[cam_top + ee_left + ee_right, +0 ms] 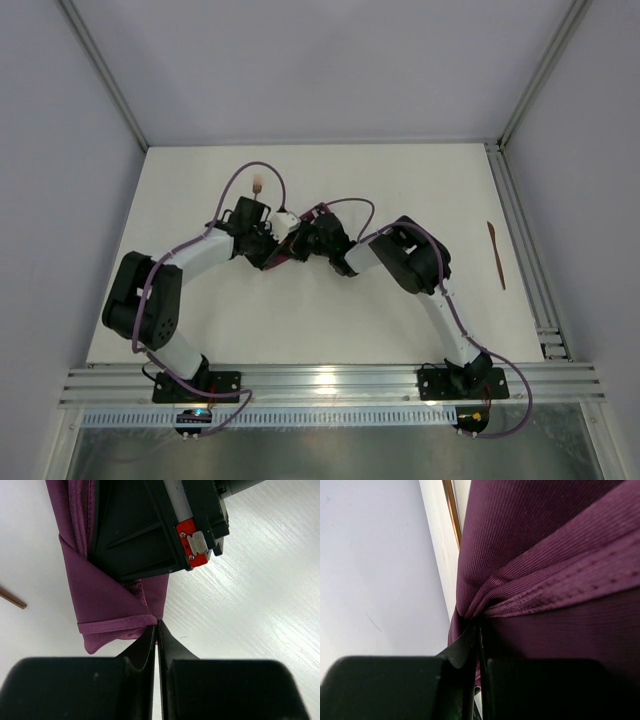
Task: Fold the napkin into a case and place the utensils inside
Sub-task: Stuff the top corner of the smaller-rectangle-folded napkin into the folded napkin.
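The left pincer (158, 630) is fully closed, its tips meeting right at the hemmed corner of the napkin (105, 600); whether any cloth is caught between them cannot be told. The right pincer (479, 630) is closed too and has a bunched fold of the napkin clamped at its tips. The two pincers face each other closely, and the napkin lies folded narrow on the table (250, 605) directly between and beneath them, a diagonal fold showing just ahead of the left pincer. The fork (258, 184) lies just beyond the left pincer, pale head pointing away. The second utensil (497, 255) lies well apart, far out to the right of the right pincer
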Available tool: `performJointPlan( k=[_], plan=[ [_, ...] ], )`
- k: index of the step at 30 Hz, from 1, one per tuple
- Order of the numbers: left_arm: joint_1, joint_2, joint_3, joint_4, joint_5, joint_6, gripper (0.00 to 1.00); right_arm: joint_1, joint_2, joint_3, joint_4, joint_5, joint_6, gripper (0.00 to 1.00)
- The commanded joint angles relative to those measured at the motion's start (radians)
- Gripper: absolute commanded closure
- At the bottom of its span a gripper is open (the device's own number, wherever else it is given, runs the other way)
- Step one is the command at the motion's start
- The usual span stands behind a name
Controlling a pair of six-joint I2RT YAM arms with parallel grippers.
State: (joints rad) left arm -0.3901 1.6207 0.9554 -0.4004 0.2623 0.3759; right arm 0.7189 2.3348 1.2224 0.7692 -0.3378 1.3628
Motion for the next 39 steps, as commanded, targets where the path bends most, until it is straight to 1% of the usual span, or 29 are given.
performJointPlan(
  k=[1, 4, 8, 11, 15, 18, 19, 20, 22, 25, 27, 29, 30, 33, 34, 35, 36, 37, 39],
  plan=[
    [-0.001, 0.016, 0.006, -0.002, 0.055, 0.011, 1.0, 0.005, -0.003, 0.032, 0.012, 0.085, 0.016, 0.97],
    [-0.003, 0.034, 0.016, -0.021, 0.097, 0.015, 1.0, 0.014, -0.018, 0.026, 0.002, 0.101, 0.013, 0.97],
    [-0.003, 0.019, -0.004, -0.051, 0.121, 0.044, 1.0, 0.014, 0.0, 0.048, 0.007, 0.114, 0.032, 0.97],
    [-0.003, 0.013, -0.007, -0.064, 0.112, 0.066, 1.0, 0.014, 0.023, 0.075, 0.031, 0.118, 0.07, 0.97],
    [-0.003, 0.056, 0.008, -0.087, 0.068, 0.086, 1.0, 0.019, 0.034, 0.097, -0.014, 0.132, 0.061, 0.97],
    [-0.003, 0.07, -0.013, -0.06, 0.022, 0.075, 0.99, 0.017, 0.044, 0.079, -0.025, 0.129, 0.071, 0.97],
    [-0.003, 0.047, -0.021, -0.043, -0.006, 0.067, 0.89, 0.019, 0.043, 0.072, -0.028, 0.129, 0.076, 0.97],
    [-0.004, 0.032, -0.035, -0.017, -0.02, 0.051, 0.83, 0.02, 0.041, 0.065, -0.031, 0.132, 0.079, 0.97],
    [-0.003, -0.019, -0.037, -0.002, -0.046, 0.041, 0.78, 0.019, 0.029, 0.046, -0.039, 0.143, 0.079, 0.97],
    [-0.003, -0.071, -0.02, 0.012, -0.096, 0.031, 0.77, 0.02, 0.028, 0.048, -0.064, 0.138, 0.07, 0.97],
    [-0.004, -0.114, 0.011, -0.012, -0.104, 0.028, 0.77, 0.019, 0.028, 0.045, -0.064, 0.137, 0.07, 0.97],
    [-0.003, -0.142, 0.042, -0.055, -0.092, 0.029, 0.76, 0.019, 0.029, 0.045, -0.065, 0.138, 0.07, 0.97],
    [-0.003, -0.148, 0.058, -0.102, -0.083, 0.029, 0.75, 0.019, 0.029, 0.045, -0.068, 0.14, 0.065, 0.97],
    [-0.004, -0.148, 0.112, -0.162, -0.072, 0.031, 0.69, 0.02, 0.032, 0.049, -0.074, 0.135, 0.059, 0.97],
    [-0.004, -0.145, 0.118, -0.169, -0.087, 0.026, 0.65, 0.019, 0.034, 0.048, -0.074, 0.137, 0.058, 0.97],
    [-0.003, -0.139, 0.117, -0.158, -0.106, 0.021, 0.63, 0.019, 0.034, 0.049, -0.076, 0.135, 0.055, 0.97],
    [-0.003, -0.128, 0.112, -0.14, -0.174, 0.015, 0.61, 0.019, 0.031, 0.046, -0.077, 0.138, 0.053, 0.97],
    [-0.003, -0.119, 0.109, -0.096, -0.202, 0.012, 0.59, 0.019, 0.031, 0.046, -0.079, 0.138, 0.047, 0.97],
    [-0.003, -0.09, 0.111, -0.057, -0.247, 0.014, 0.54, 0.019, 0.028, 0.048, -0.088, 0.141, 0.039, 0.97]
  ],
)
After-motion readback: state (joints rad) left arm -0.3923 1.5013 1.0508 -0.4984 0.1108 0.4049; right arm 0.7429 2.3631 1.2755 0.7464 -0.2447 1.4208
